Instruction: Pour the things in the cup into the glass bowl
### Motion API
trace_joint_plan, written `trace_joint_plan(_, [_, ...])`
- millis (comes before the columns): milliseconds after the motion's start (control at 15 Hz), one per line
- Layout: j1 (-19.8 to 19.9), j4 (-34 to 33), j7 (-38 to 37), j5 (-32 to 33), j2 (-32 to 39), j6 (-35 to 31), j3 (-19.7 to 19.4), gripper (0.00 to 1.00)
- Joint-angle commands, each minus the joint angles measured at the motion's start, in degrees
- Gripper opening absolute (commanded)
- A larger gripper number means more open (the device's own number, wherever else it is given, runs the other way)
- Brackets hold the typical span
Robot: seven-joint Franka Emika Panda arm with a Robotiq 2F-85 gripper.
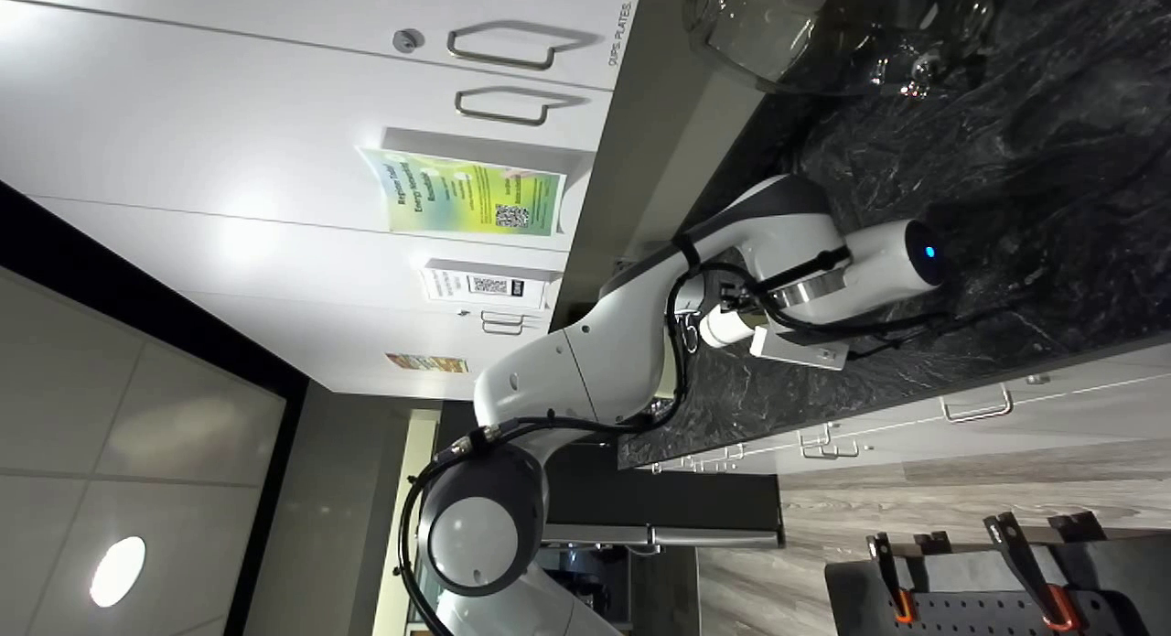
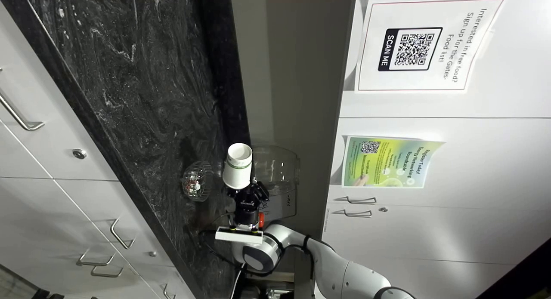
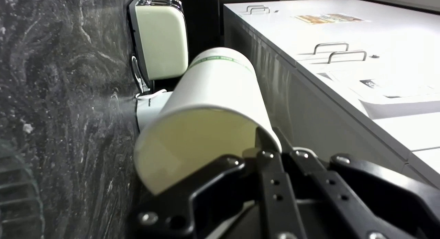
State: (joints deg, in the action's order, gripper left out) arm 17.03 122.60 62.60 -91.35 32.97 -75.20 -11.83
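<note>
The white cup [image 2: 237,175] lies on its side in the air, shown in both exterior views [image 1: 725,328] and in the wrist view [image 3: 220,84]. My gripper [image 3: 274,142] is shut on the cup's rim, one fingertip inside the wall and one outside. The cup's mouth faces the wrist camera; the visible inside is plain, with no items showing. The gripper also shows in an exterior view [image 2: 249,190]. The small glass bowl [image 2: 205,170] stands on the counter below the cup and holds small red, white and shiny things. Its edge shows in the wrist view [image 3: 20,197].
A larger clear glass container [image 2: 277,170] stands near the wall behind the cup; large clear glass [image 1: 759,41] also shows close to an exterior camera. A white sign [image 2: 282,206] stands beside it. A pale toaster [image 3: 161,43] is farther along the dark counter [image 3: 68,94].
</note>
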Motion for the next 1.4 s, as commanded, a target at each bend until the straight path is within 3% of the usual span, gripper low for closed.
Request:
trace_joint_plan(0, [0.5, -1.3, 1.7, -1.4, 1.6, 4.4, -0.1, 0.01])
trace_joint_plan(667, [0.7, -2.9, 2.0, -3.3, 4.7, 10.6, -0.2, 0.01])
trace_joint_plan(1067, [-1.6, -1.4, 1.1, -3.0, 2.2, 5.8, -1.3, 0.01])
trace_joint_plan(1333, [-4.0, 1.9, 0.7, -2.1, -3.2, 0.7, -1.9, 0.01])
